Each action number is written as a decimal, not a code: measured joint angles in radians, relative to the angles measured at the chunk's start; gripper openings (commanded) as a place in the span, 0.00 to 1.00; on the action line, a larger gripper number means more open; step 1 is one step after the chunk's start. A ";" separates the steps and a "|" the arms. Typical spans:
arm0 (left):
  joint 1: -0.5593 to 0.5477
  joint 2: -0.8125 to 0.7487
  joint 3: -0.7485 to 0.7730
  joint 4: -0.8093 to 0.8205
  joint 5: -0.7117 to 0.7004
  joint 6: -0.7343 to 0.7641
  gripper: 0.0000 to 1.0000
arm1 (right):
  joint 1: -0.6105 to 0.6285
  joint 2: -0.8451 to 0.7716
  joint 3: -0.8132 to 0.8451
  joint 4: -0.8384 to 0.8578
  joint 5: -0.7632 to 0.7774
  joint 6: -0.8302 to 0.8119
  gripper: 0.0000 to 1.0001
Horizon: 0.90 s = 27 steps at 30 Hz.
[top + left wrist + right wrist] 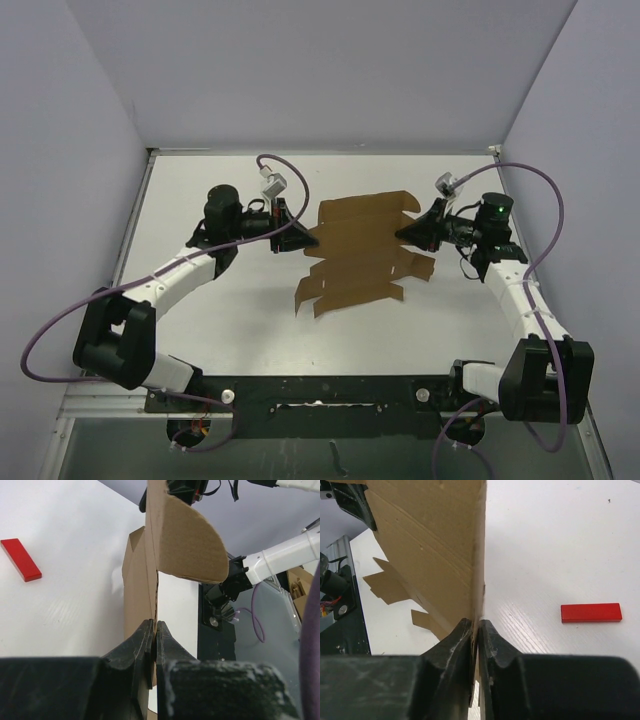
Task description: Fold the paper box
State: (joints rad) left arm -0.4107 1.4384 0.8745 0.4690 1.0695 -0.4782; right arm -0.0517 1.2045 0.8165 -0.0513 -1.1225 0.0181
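The paper box (362,250) is a flat brown die-cut cardboard sheet with flaps and tabs, held up off the white table between both arms. My left gripper (308,240) is shut on the sheet's left edge; in the left wrist view my left gripper (154,630) pinches the thin edge of the box (145,575), and a rounded flap (192,540) stands above. My right gripper (402,233) is shut on the right edge; in the right wrist view my right gripper (475,627) clamps the edge of the box (435,535).
A small red block lies on the table, seen in the left wrist view (20,559) and the right wrist view (591,612); the sheet hides it from above. Lilac walls close in the table (250,320) at the back and sides. The black base rail (320,392) runs along the near edge.
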 measured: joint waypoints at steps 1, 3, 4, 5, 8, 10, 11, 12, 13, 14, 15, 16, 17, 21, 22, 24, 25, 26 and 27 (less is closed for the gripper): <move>0.000 0.000 0.003 -0.007 -0.006 0.006 0.04 | 0.000 0.000 0.000 0.003 -0.003 0.005 0.00; 0.000 0.000 0.008 -0.030 -0.029 0.022 0.08 | -0.007 0.000 0.000 0.010 -0.010 0.019 0.00; 0.000 0.000 0.010 -0.041 -0.047 0.029 0.13 | -0.011 0.000 0.000 0.017 -0.016 0.031 0.00; 0.000 -0.001 0.011 -0.053 -0.066 0.034 0.20 | -0.017 0.000 -0.002 0.028 -0.023 0.045 0.00; 0.000 -0.009 0.008 -0.095 -0.139 0.037 0.41 | -0.039 -0.004 -0.022 0.083 -0.051 0.108 0.00; 0.000 -0.039 -0.020 -0.116 -0.203 0.026 0.52 | -0.060 -0.007 -0.036 0.116 -0.061 0.152 0.00; 0.000 -0.064 -0.044 -0.127 -0.232 0.017 0.57 | -0.068 -0.010 -0.045 0.131 -0.065 0.173 0.00; 0.000 -0.095 -0.089 -0.135 -0.274 -0.002 0.62 | -0.074 -0.016 -0.051 0.140 -0.066 0.189 0.00; 0.000 -0.129 -0.107 -0.144 -0.285 -0.006 0.67 | -0.079 -0.019 -0.057 0.150 -0.066 0.203 0.00; 0.000 -0.172 -0.148 -0.141 -0.315 -0.022 0.71 | -0.081 -0.023 -0.061 0.159 -0.066 0.217 0.00; 0.000 -0.215 -0.190 -0.140 -0.338 -0.040 0.74 | -0.080 -0.025 -0.063 0.168 -0.066 0.229 0.00; 0.000 -0.255 -0.232 -0.130 -0.362 -0.061 0.75 | -0.080 -0.025 -0.063 0.175 -0.066 0.238 0.00; 0.000 -0.307 -0.283 -0.124 -0.389 -0.084 0.76 | -0.080 -0.025 -0.063 0.180 -0.066 0.250 0.00; 0.000 -0.459 -0.449 -0.112 -0.486 -0.173 0.76 | -0.091 -0.027 -0.064 0.187 -0.063 0.280 0.00; 0.000 -0.485 -0.482 -0.112 -0.510 -0.195 0.76 | -0.100 -0.030 -0.064 0.186 -0.058 0.282 0.00; 0.000 -0.525 -0.541 -0.112 -0.556 -0.242 0.76 | -0.118 -0.040 -0.064 0.181 -0.045 0.282 0.00; 0.000 -0.537 -0.562 -0.114 -0.578 -0.264 0.76 | -0.126 -0.050 -0.064 0.174 -0.035 0.278 0.00; -0.001 -0.542 -0.576 -0.115 -0.595 -0.282 0.76 | -0.132 -0.059 -0.064 0.166 -0.028 0.274 0.00; -0.003 -0.542 -0.582 -0.116 -0.610 -0.301 0.76 | -0.138 -0.071 -0.064 0.158 -0.016 0.267 0.00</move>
State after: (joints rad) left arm -0.4141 0.8959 0.2924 0.3531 0.4599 -0.7788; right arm -0.1902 1.1336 0.7528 0.1066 -1.1389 0.2848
